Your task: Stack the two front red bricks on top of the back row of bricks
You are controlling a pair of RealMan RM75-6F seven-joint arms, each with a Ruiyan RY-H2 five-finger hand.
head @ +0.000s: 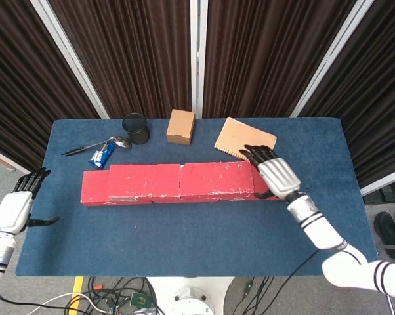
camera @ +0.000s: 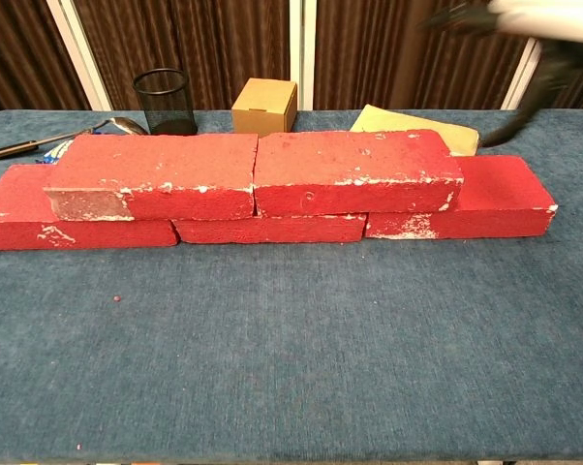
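Note:
Two red bricks lie end to end on top of a lower row of red bricks: the left upper brick [camera: 156, 174] and the right upper brick [camera: 354, 170] [head: 214, 179]. Lower-row bricks [camera: 466, 199] show below and at both ends. My right hand [head: 273, 172] hovers high above the right end of the row, fingers spread, holding nothing; in the chest view it is a blur at the top right [camera: 524, 29]. My left hand [head: 17, 207] hangs off the table's left edge, fingers apart and empty.
Behind the bricks stand a black mesh cup [head: 136, 128], a small cardboard box [head: 181, 126] and a brown notebook [head: 245, 140]. A spoon [head: 115, 140] and a blue packet [head: 100, 156] lie at the back left on the blue table [head: 184, 236].

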